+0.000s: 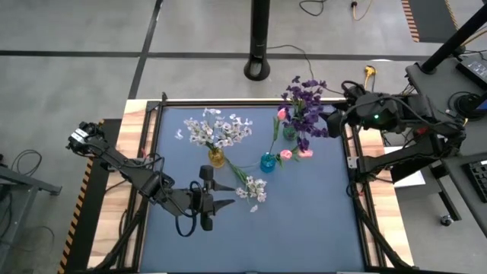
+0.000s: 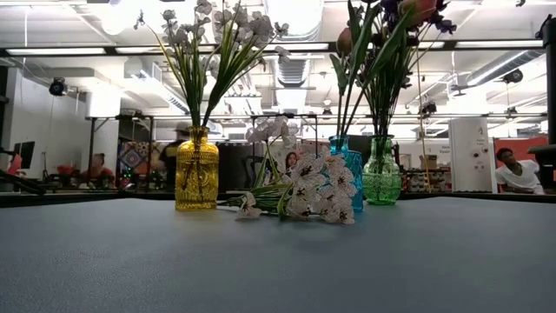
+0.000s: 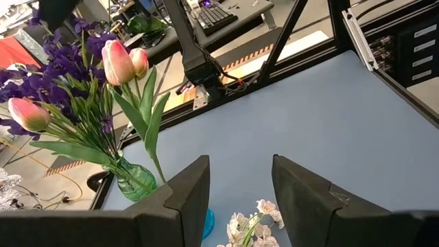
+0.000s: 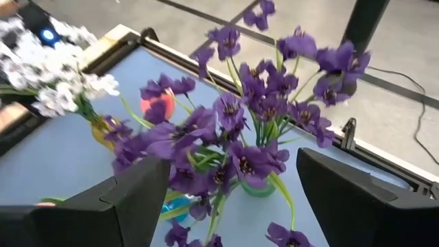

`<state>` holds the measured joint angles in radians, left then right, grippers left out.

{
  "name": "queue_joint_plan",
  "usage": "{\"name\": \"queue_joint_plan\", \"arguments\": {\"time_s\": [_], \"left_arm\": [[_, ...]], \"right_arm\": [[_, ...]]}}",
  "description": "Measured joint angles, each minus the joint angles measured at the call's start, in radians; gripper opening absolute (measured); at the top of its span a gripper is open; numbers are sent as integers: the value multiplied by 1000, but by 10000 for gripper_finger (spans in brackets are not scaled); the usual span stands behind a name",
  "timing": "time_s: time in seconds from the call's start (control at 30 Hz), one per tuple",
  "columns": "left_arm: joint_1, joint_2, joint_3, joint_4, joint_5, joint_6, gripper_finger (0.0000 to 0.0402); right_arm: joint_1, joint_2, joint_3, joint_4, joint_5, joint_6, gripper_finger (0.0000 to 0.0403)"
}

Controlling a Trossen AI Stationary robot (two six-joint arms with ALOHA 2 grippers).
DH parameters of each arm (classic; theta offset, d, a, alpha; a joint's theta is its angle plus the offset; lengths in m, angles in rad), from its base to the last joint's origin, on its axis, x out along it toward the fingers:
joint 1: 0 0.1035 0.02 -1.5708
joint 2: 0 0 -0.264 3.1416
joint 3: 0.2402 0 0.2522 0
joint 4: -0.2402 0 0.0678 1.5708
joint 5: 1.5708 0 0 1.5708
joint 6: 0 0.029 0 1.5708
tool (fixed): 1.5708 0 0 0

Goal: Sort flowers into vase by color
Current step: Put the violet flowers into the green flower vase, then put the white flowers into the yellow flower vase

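White flowers (image 1: 218,131) stand in a yellow vase (image 1: 217,157). Pink tulips (image 1: 286,154) are in a blue vase (image 1: 268,162), and purple flowers (image 1: 304,103) fill a green vase (image 1: 289,132). One white flower spray (image 1: 251,187) lies flat on the mat in front of the vases, its stem pointing toward the yellow vase. My left gripper (image 1: 232,195) hovers only partly open just left of that spray, with nothing between its fingers (image 3: 185,195). My right gripper (image 1: 329,122) is open, raised at the right of the purple bunch (image 4: 240,147), which shows between and beyond its fingers.
The three vases stand close together at the mat's far middle (image 2: 196,180) (image 2: 347,174) (image 2: 381,171). The blue mat (image 1: 304,228) is framed by a black rail with wooden borders (image 1: 365,228). People and equipment show in the room behind.
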<state>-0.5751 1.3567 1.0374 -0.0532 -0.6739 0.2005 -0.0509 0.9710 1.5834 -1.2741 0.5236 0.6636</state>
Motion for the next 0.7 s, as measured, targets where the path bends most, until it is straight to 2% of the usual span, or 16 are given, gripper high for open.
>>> {"name": "queue_joint_plan", "arguments": {"time_s": [0.33,0.53,0.7], "left_arm": [[0,0,0,0,0,0,142],[0,0,5,1,0,-3,142],[0,-1,10,73,0,-4,142]], "right_arm": [[0,0,110,3,-9,19,306],[2,-2,188,0,-172,62,302],[10,-19,196,-3,-241,48,304]]}}
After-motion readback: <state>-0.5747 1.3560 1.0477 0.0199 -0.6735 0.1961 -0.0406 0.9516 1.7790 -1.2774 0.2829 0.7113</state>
